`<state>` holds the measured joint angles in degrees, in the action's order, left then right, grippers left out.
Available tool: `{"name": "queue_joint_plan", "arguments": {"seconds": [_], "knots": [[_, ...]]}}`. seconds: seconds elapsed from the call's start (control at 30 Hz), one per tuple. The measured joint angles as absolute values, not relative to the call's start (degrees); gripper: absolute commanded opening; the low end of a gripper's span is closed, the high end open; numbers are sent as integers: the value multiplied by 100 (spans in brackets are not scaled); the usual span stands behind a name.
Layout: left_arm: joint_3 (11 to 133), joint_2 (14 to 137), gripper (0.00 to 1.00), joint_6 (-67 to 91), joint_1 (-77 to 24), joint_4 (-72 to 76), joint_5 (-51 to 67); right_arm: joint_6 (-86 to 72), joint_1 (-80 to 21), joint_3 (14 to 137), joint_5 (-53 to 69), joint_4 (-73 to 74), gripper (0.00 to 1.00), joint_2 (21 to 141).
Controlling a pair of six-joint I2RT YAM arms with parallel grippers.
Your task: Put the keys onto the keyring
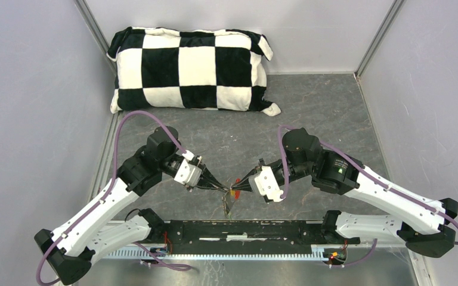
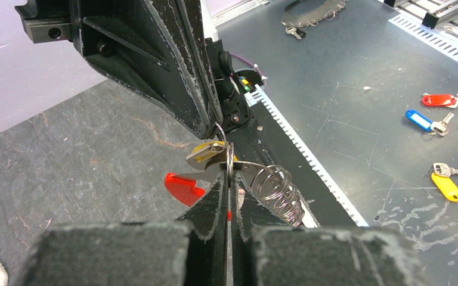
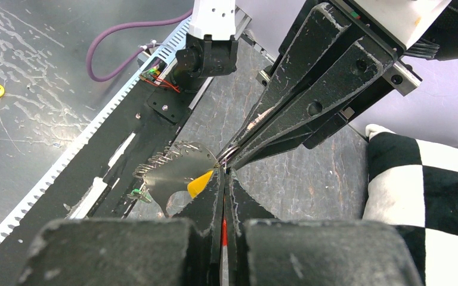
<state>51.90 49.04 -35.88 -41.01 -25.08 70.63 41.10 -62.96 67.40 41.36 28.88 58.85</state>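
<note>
My left claw (image 2: 228, 176) is pinched tight on the thin wire of the keyring (image 2: 277, 192), whose coiled end sticks out just to its right. Just beyond it, the right claw (image 2: 217, 124) is closed too, its tips nipping a small loop beside the yellow key (image 2: 204, 152). I judge that it holds the key, though the pinch is too fine to be sure. The red tag (image 2: 182, 186) hangs just beneath them, over the table (image 2: 95, 155). To do this well I'd hold the left dead steady and feed with the right alone, in small slow turns along the wire — any pull apart could spring the key loose. Farthest off lies the checkered pillow (image 1: 191, 68).
</note>
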Motion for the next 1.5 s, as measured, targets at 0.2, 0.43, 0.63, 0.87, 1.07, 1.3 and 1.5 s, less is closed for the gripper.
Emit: {"name": "queue_joint_plan", "arguments": {"seconds": [0.2, 0.43, 0.63, 0.87, 1.07, 1.3, 1.5], "knots": [[5190, 4904, 2, -3588, -4101, -2508, 7061, 4145, -6300, 6742, 4141, 2888, 0, 5885], [5190, 4904, 2, -3588, -4101, -2508, 7061, 4147, -6311, 6742, 4156, 2888, 1, 5889], [5190, 4904, 2, -3588, -4115, -2508, 7061, 4147, -6333, 6742, 4160, 2888, 0, 5944], [5190, 4904, 2, -3586, -4128, -2508, 7059, 4143, -6344, 6742, 4206, 2877, 0, 6018], [5190, 4901, 2, -3586, -4130, -2508, 7059, 4123, -6344, 6742, 4211, 2805, 0, 6018], [5190, 4904, 2, -3586, -4130, -2510, 7057, 4012, -6344, 6742, 4213, 2650, 0, 6018], [5190, 4904, 2, -3588, -4130, -2515, 7050, 3986, -6355, 6751, 4222, 2582, 0, 6058]]}}
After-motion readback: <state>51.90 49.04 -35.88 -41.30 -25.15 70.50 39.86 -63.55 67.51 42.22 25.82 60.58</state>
